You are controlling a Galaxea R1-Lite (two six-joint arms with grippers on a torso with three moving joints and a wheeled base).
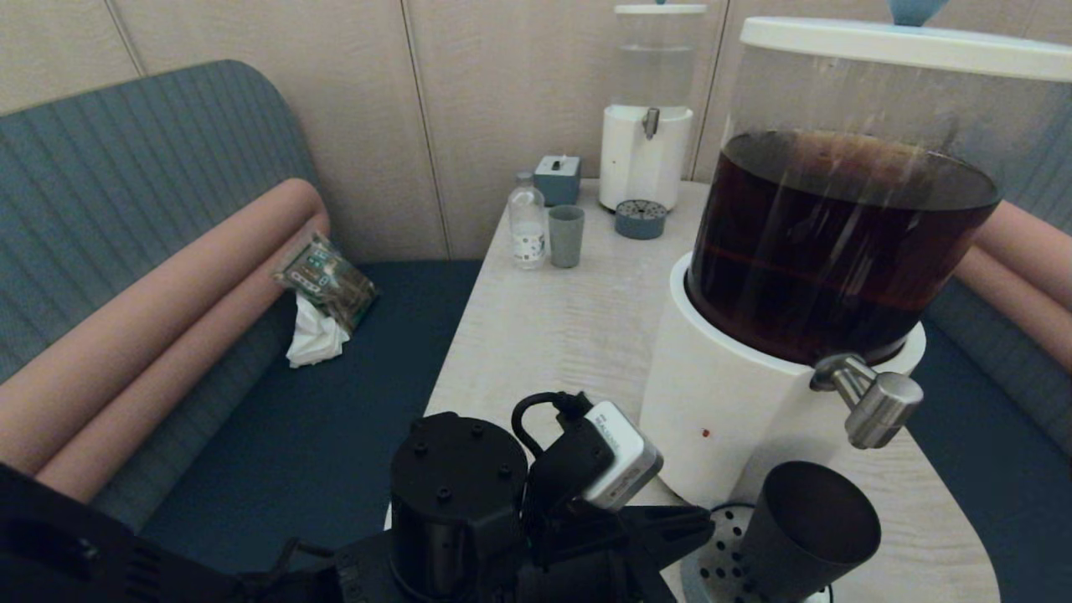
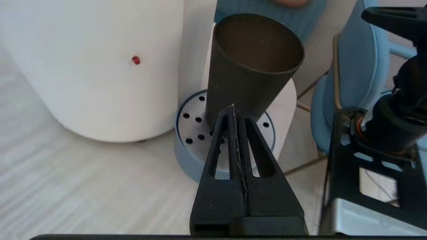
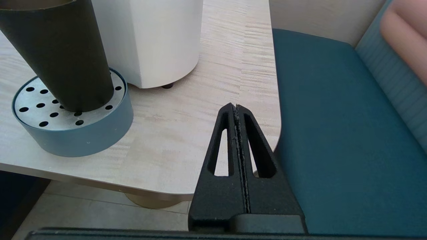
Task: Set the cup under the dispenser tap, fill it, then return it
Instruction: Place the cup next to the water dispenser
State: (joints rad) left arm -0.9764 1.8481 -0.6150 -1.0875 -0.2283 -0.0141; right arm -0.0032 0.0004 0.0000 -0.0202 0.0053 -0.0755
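- Left tool [image 2: 233,110], clenched on nothing, sits just beside the cup's [image 1: 804,528] base.
- The cup stands on the drip tray [image 3: 76,140], below the dispenser tap [image 1: 867,398], near the worktop [image 3: 200,133] edge.
- Right tool [image 3: 235,108], clenched and empty, hangs past that edge, apart from the cup.

This looks like a booth in a cafe or a break room. A long pale wood table [image 1: 553,335] stands between two soft benches. The left bench [image 1: 159,276] has a blue seat and a pink roll for your back. The wall [image 1: 502,92] is made of plain beige panels. On the table stand two drink dispensers: a big one [image 1: 829,243] full of dark brown drink, and a small one [image 1: 646,109] with clear drink at the far end. Near that one are a bottle [image 1: 528,222], a grey-green cup [image 1: 566,236] and a small box [image 1: 558,178].
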